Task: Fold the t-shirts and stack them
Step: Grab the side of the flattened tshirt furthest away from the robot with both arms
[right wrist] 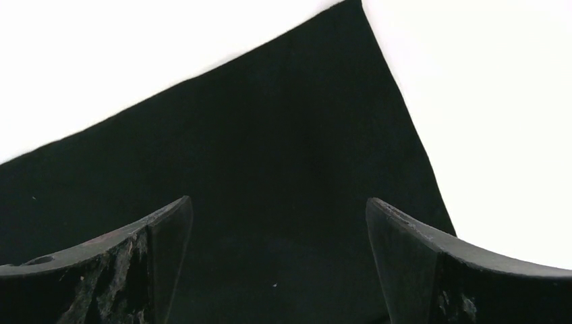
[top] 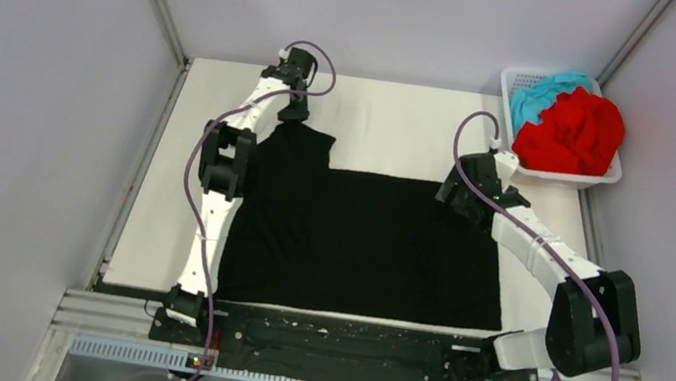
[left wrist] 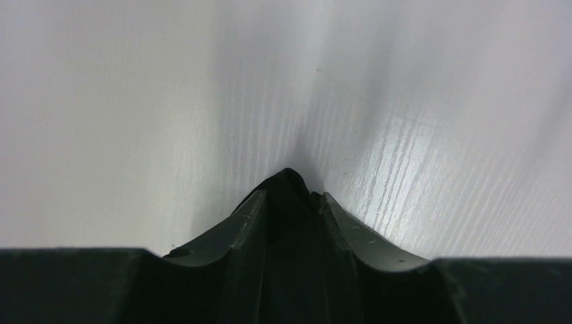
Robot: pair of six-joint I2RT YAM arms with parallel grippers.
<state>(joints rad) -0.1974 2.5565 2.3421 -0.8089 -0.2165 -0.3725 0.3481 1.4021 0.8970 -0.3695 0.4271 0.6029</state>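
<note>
The black t-shirt (top: 366,245) lies flat over the middle of the white table. My left gripper (top: 294,108) is at its far left corner, closing on a pinch of black cloth (left wrist: 291,185) that sticks out between the fingers. My right gripper (top: 459,197) hovers over the shirt's far right corner, jaws wide open and empty, with black cloth (right wrist: 270,148) below them. The red t-shirt (top: 573,133) and the teal-blue t-shirt (top: 543,90) are bunched in the white mesh basket (top: 609,176) at the far right.
The basket stands at the table's far right corner, close behind my right arm. Grey walls enclose the table on the left, back and right. A metal rail (top: 341,348) with the arm bases runs along the near edge.
</note>
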